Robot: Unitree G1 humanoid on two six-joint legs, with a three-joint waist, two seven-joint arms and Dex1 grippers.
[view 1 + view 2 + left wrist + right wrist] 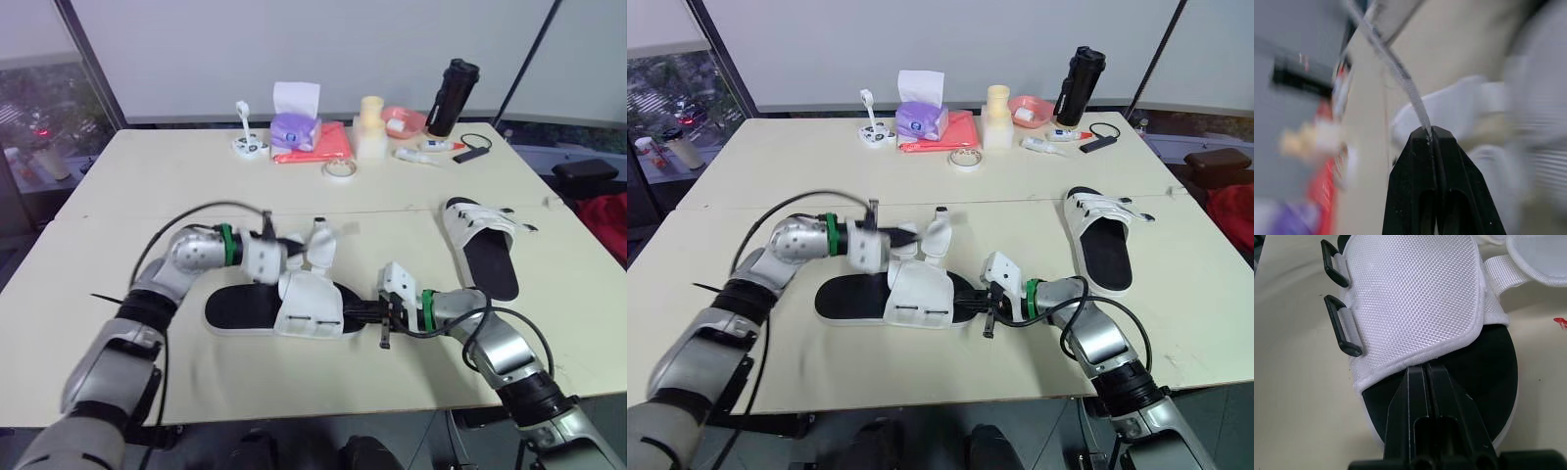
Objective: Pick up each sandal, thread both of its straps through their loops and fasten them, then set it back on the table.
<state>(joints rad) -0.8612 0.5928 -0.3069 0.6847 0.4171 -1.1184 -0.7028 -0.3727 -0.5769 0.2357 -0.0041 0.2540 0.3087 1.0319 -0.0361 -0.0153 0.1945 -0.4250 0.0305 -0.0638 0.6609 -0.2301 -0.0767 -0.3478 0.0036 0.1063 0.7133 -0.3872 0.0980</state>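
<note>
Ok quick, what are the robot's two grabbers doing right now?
Left gripper: jaws closed, pinching a thin white strap of the near sandal.
Right gripper: jaws closed on the edge of that sandal's white flap.

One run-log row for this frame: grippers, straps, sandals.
left gripper: shut on strap | right gripper: shut on near sandal upper hem | loops: empty | far sandal: on table

Office (windows, long worktable)
</note>
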